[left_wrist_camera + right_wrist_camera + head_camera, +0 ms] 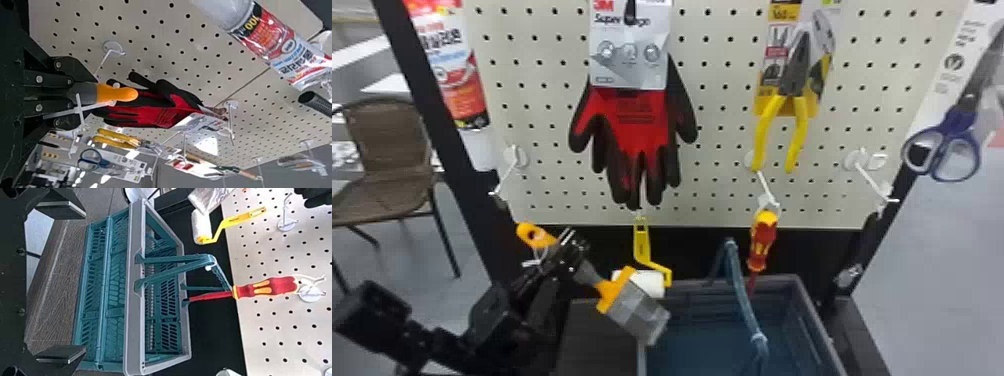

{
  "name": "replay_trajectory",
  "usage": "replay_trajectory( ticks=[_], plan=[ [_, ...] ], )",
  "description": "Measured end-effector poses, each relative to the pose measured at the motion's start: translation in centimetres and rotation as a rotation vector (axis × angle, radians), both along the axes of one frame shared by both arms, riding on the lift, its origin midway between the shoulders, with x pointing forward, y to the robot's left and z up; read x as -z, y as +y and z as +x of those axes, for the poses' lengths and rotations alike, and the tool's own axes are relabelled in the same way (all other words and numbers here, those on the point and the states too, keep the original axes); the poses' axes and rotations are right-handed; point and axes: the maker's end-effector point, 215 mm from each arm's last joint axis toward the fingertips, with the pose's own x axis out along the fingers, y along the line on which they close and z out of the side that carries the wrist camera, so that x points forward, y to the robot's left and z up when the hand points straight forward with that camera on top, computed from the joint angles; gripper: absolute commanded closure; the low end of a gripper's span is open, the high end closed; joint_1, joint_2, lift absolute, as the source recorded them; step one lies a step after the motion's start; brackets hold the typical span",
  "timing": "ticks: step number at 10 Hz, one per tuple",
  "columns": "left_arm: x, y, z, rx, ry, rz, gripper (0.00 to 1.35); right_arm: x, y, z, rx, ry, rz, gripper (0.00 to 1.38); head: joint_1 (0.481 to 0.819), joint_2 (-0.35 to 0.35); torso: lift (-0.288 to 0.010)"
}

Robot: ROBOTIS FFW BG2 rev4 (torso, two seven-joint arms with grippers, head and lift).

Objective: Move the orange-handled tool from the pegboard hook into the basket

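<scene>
the pegboard (pixel 722 125), pale, flat and dotted with round holes, rises behind the basket (pixel 804 300), whose teal plastic walls are an openwork lattice under a smooth grey rim. above and behind the basket's left part hang gloves (pixel 642 117) of red and black fabric.

the orange-handled tool (pixel 637 312) is up at the basket's left side: a rounded orange grip with a hole in its end, a grey neck, an orange band and a broad, flat, grey blocky end. its long axis slants in the head view, grip up and left, broad end down and right, overlapping the basket's left rim; i can't tell whether it is truly over the opening. a thin white tie shows by the grip.

the left gripper (pixel 571 254) is closed on the tool's neck, just below the orange grip. the right gripper (pixel 84 282) stands wide apart, holding nothing, facing the basket.
</scene>
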Motion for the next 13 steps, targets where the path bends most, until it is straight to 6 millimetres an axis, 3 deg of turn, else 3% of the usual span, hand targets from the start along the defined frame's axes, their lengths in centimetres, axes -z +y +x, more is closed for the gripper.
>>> replay_trajectory(
  ticks=[8,13],
  plan=[
    [5.6,-5.7,1.0,0.015,0.05,-0.214,1.21,0.3,0.2,-0.3,-0.004,0.01,0.011,0.1,0.549,0.0,-0.1],
    [7.8,-10.4,0.4,0.091,0.119,-0.278,1.19,0.8,-1.6,-0.1,0.007,0.011,-0.037,0.1,0.549,0.0,-0.1]
  ],
)
